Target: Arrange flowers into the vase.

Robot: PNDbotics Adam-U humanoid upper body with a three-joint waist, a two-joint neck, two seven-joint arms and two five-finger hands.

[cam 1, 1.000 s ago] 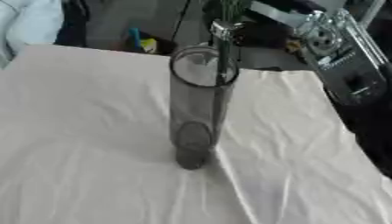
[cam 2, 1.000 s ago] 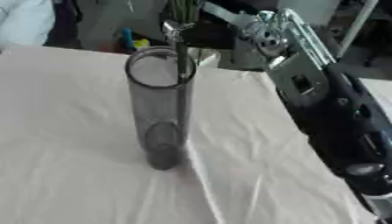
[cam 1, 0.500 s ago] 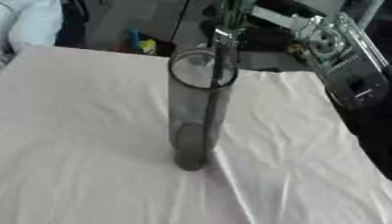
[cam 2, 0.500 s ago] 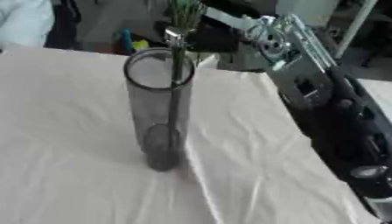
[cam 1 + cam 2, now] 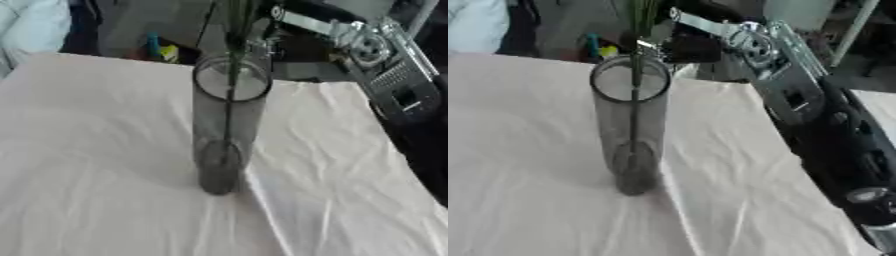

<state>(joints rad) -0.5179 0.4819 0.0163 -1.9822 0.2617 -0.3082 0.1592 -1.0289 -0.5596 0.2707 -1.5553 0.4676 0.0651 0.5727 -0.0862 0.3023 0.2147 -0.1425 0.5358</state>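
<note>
A tall smoky-grey glass vase (image 5: pixel 223 135) stands upright near the middle of the white-clothed table (image 5: pixel 87 150). Green flower stems (image 5: pixel 639 20) hang straight down over its mouth. One thin stem (image 5: pixel 229 105) runs inside the glass toward the bottom. The flower heads are out of the picture at the top. My right hand (image 5: pixel 689 47) reaches in from the upper right, just behind the vase's rim, and is open by the stems. Its silver and black arm (image 5: pixel 798 100) crosses the right side. My left hand shows in no view.
The cloth is wrinkled to the right of the vase, and the table's right edge (image 5: pixel 411 165) lies under my arm. Past the far edge are a blue and yellow object (image 5: pixel 157 47) and a pale blue fabric (image 5: pixel 31 25) at the top left.
A stem still reaches deep inside the glass. My right hand has sunk slightly toward the rim.
</note>
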